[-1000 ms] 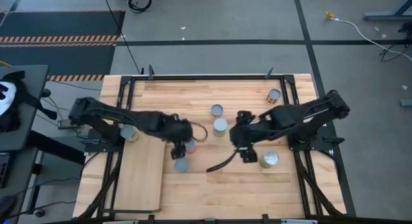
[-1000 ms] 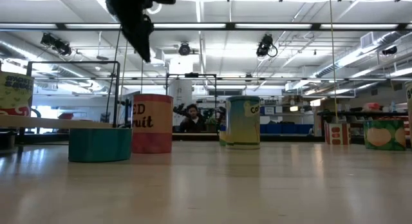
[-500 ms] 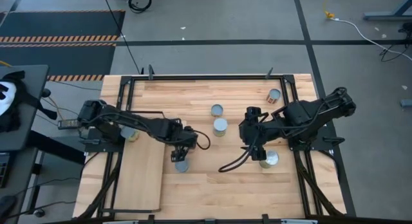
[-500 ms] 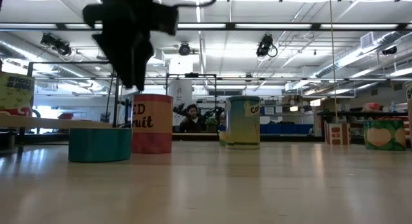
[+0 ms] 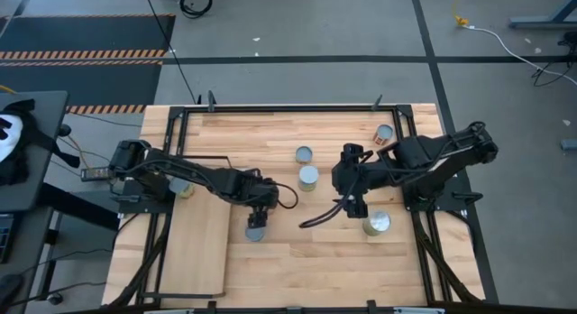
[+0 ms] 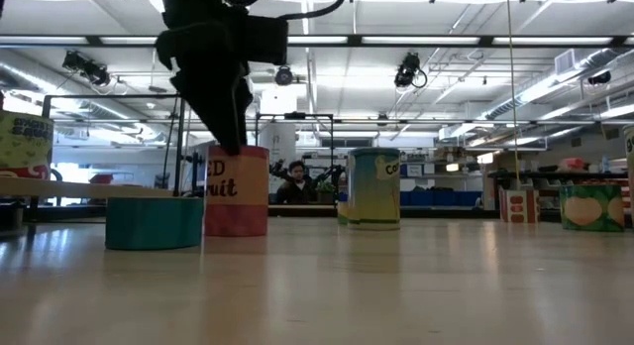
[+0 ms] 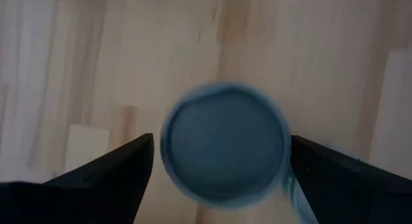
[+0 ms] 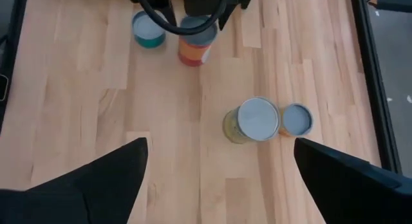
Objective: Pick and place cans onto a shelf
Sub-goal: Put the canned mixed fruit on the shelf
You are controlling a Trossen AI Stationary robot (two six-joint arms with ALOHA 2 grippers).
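The left gripper (image 5: 260, 206) is hanging with its fingers (image 7: 103, 176) spread wide, straddling a can with a red label (image 6: 236, 191) directly below it; from the wrist view that can's grey lid (image 7: 224, 143) is sitting squarely between the two dark fingers, and I cannot tell whether they are touching its sides. The left arm is reaching in from the table's left edge, stretched low and long across the shelf (image 5: 194, 251), wrist bent down over the can. Just in front of it a shorter teal can (image 5: 256, 231) is standing on the planks, right beside the red one.

The right gripper (image 5: 353, 198) is also standing fully released, gripping nothing, hovering above bare wood near the table's middle. Its arm is folding in from the right edge, a black cable looping beneath it.

Two cans (image 5: 307, 177) are standing close together mid-table, another wider one (image 5: 377, 224) is sitting just beside the right gripper, one (image 5: 384, 133) is near the far right corner, and one (image 5: 181, 187) is partly hidden under the left arm. The shelf itself is lying flat at the table's left front.
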